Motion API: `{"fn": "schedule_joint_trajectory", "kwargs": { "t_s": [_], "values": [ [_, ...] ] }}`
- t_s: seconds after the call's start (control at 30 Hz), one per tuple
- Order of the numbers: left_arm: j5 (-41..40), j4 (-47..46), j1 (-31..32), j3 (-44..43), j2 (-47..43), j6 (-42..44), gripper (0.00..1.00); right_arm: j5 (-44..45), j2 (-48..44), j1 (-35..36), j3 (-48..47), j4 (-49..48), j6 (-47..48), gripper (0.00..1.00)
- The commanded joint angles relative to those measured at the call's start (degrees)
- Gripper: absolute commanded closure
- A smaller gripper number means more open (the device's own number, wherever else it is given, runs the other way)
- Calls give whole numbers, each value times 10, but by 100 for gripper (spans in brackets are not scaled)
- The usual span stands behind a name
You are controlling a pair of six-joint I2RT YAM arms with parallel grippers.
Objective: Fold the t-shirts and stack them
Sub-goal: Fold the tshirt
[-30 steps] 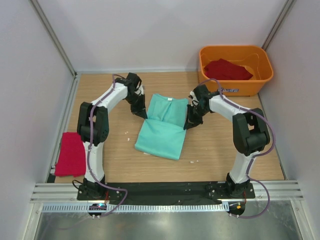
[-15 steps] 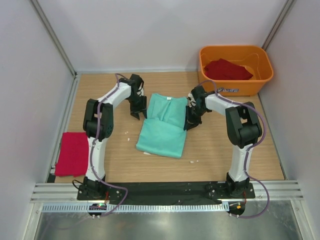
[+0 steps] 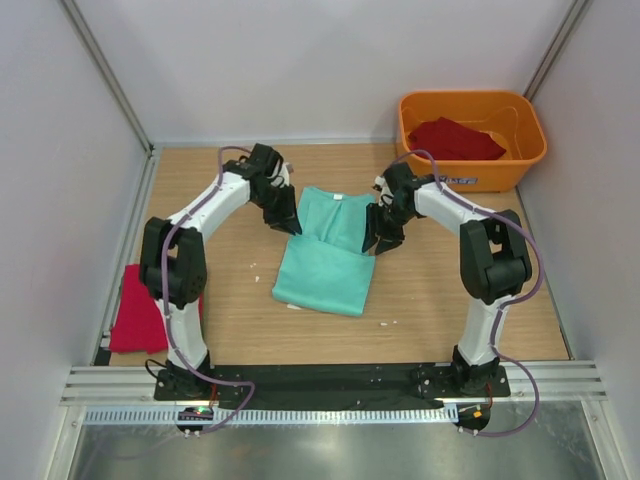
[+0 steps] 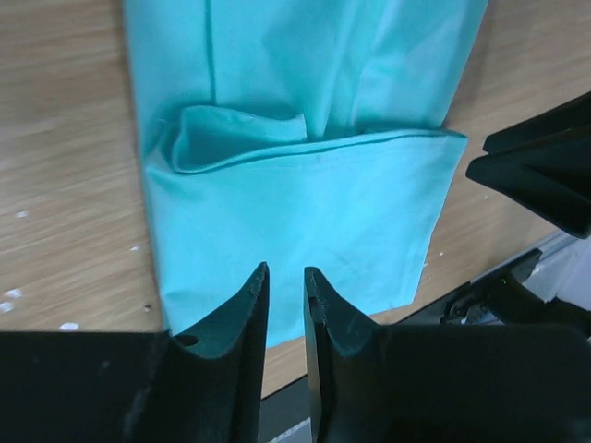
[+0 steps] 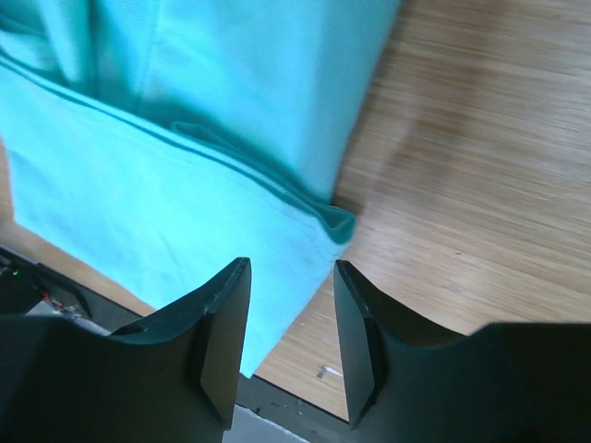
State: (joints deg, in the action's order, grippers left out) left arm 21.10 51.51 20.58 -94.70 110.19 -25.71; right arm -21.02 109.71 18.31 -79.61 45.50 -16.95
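Observation:
A mint-green t-shirt (image 3: 325,252) lies flat mid-table, its sides folded in and its lower half doubled over. My left gripper (image 3: 290,222) hovers at its left edge, jaws a narrow gap apart with nothing between them (image 4: 284,281); the green cloth (image 4: 305,194) lies beneath. My right gripper (image 3: 376,240) is over the shirt's right edge, open and empty (image 5: 289,277), above the folded hem (image 5: 138,185). One deep red t-shirt (image 3: 135,308) lies folded at the table's left edge, partly behind my left arm. Another red one (image 3: 455,138) sits crumpled in the tub.
The orange plastic tub (image 3: 520,150) stands at the back right corner. White walls and metal rails close in the wooden table (image 3: 240,320) on three sides. A black strip with the arm bases runs along the near edge.
Both grippers were shut at the green shirt's side edges and have opened and let go. The left arm's elbow swung out to the left; the shirt lies still.

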Motion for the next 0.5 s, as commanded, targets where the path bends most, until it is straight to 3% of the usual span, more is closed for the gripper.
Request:
{"fn": "schedule_joint_trajectory", "kwargs": {
  "t_s": [0.0, 0.13, 0.3, 0.47],
  "values": [
    [99, -83, 24, 60, 20, -41, 78, -65, -28, 18, -2, -30, -17, 54],
    [109, -99, 33, 59, 50, -54, 82, -86, -23, 17, 15, -45, -32, 57],
    [4, -61, 33, 38, 25, -25, 59, -39, -40, 16, 23, -21, -11, 52],
    [-44, -12, 25, 15, 36, 39, 49, -34, -48, -6, 49, -31, -23, 44]
  ]
}}
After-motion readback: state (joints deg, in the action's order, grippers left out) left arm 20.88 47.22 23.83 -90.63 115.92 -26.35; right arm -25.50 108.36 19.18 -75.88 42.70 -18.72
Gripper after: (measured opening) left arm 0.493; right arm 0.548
